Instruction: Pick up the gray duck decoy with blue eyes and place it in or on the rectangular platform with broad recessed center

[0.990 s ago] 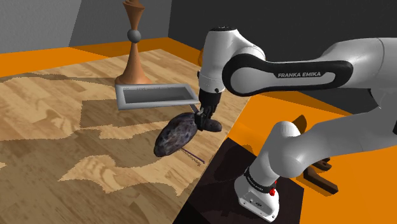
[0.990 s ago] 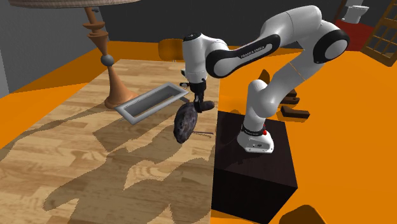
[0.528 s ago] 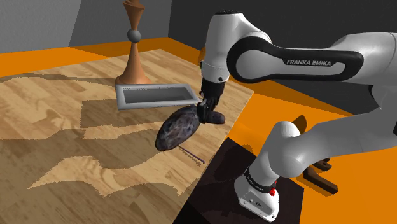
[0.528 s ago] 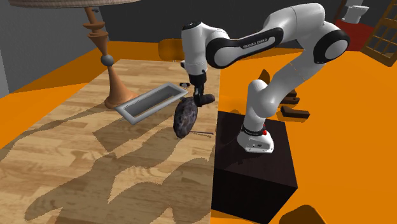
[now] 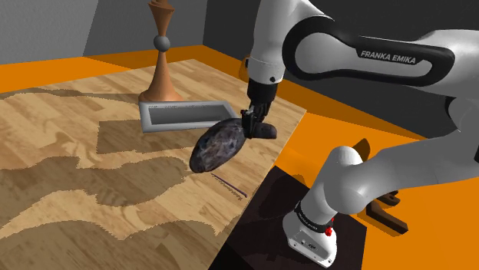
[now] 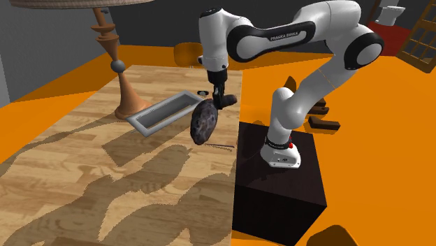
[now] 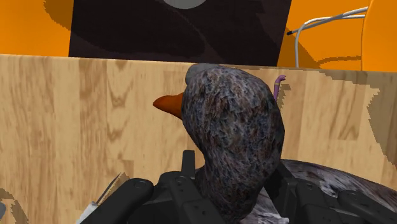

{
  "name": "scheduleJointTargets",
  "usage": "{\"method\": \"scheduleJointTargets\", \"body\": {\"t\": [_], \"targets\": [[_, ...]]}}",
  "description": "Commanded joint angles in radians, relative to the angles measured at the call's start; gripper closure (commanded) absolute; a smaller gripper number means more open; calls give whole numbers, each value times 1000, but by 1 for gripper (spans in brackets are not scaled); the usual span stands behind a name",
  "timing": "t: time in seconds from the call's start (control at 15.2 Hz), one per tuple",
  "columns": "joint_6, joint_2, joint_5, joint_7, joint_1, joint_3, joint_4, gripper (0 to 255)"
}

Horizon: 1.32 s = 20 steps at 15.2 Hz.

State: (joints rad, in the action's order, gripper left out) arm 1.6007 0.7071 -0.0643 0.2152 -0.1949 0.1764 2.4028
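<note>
The duck decoy (image 5: 216,146) is a dark mottled grey body hanging tilted in the air above the wooden table (image 5: 69,146), clear of its surface. My gripper (image 5: 250,127) is shut on its neck end, with the body dangling below toward the shoulder view's left. The wrist view has the duck's head (image 7: 232,127) with an orange bill clasped between my black fingers (image 7: 178,191). The rectangular grey platform (image 5: 186,115) with a recessed centre lies flat on the table just behind the duck; in the second exterior view the platform (image 6: 164,113) is left of the duck (image 6: 203,121).
A tall turned wooden lamp base (image 5: 160,65) stands behind the platform. The table's edge (image 5: 253,188) runs close beside the black stand (image 6: 279,182). A thin dark stick (image 5: 228,184) lies on the wood under the duck. Orange floor surrounds the table.
The arm has risen, lifting the duck higher above the table. The grip on the duck is unchanged.
</note>
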Motion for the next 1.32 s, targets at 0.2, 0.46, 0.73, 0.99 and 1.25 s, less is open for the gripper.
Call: {"method": "scheduleJointTargets", "body": {"t": [0.2,0.46,0.73,0.99,1.25], "targets": [[-63,-12,4,0,3,-4,-77,255],[-113,-22,8,-1,5,-7,-137,255],[-73,-150,50,-50,36,-44,-225,255],[-47,-283,83,-96,63,-76,-332,255],[-36,-420,108,-139,85,-104,-460,255]]}}
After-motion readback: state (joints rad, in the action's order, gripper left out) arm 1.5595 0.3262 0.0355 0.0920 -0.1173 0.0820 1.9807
